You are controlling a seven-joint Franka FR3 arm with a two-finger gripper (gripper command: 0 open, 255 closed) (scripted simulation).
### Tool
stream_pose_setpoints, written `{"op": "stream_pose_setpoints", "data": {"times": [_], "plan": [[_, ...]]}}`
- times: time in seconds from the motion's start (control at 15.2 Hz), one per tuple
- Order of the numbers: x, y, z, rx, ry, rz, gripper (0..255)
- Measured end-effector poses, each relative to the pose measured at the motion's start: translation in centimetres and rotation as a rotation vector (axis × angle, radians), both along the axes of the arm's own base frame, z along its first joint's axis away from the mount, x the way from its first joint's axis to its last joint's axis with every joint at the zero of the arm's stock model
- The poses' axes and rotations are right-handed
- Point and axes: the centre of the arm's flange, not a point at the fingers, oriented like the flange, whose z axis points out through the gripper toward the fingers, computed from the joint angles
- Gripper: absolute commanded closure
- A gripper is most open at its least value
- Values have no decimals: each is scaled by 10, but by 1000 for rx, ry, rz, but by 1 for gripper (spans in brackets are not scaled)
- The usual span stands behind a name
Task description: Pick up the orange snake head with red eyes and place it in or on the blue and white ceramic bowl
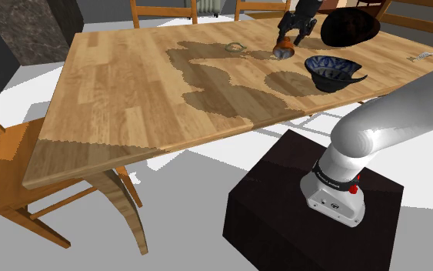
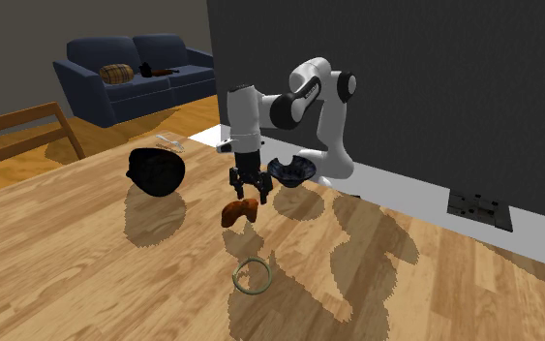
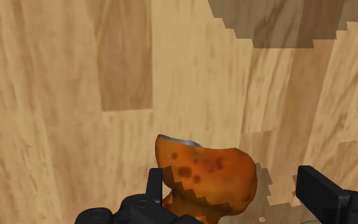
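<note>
One orange snake head (image 3: 206, 175), dark-spotted, lies on the wood surface (image 1: 130, 85) between the black fingers (image 3: 320, 191). Fingers stand apart, not clamped: one is right at the snake head's edge, the other has a clear gap to it. In the second exterior view the fingers point down just above the snake head. Blue and white bowl (image 1: 334, 71) sits on the surface near the snake head, not touching it, toward the shoulder view's right. Black rounded object (image 1: 351, 29) is beyond the bowl by the far edge. Thin ring (image 2: 252, 275) lies flat on the surface, on the snake head's other side from the bowl. Wooden chair (image 2: 18, 136) at the surface's edge, dark blue sofa (image 2: 135, 63) behind.
</note>
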Motion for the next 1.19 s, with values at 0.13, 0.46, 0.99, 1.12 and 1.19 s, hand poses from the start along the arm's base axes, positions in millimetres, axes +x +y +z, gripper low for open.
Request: {"op": "stream_pose_setpoints", "data": {"times": [0.13, 0.46, 0.99, 1.12, 1.19], "plan": [[0, 0, 0, 0, 0, 0, 0], [-2, -4, 9, -13, -18, -8, 255], [0, 0, 16, -9, -20, -3, 255], [0, -1, 19, -3, -8, -1, 255], [0, -1, 19, -3, -8, -1, 0]]}}
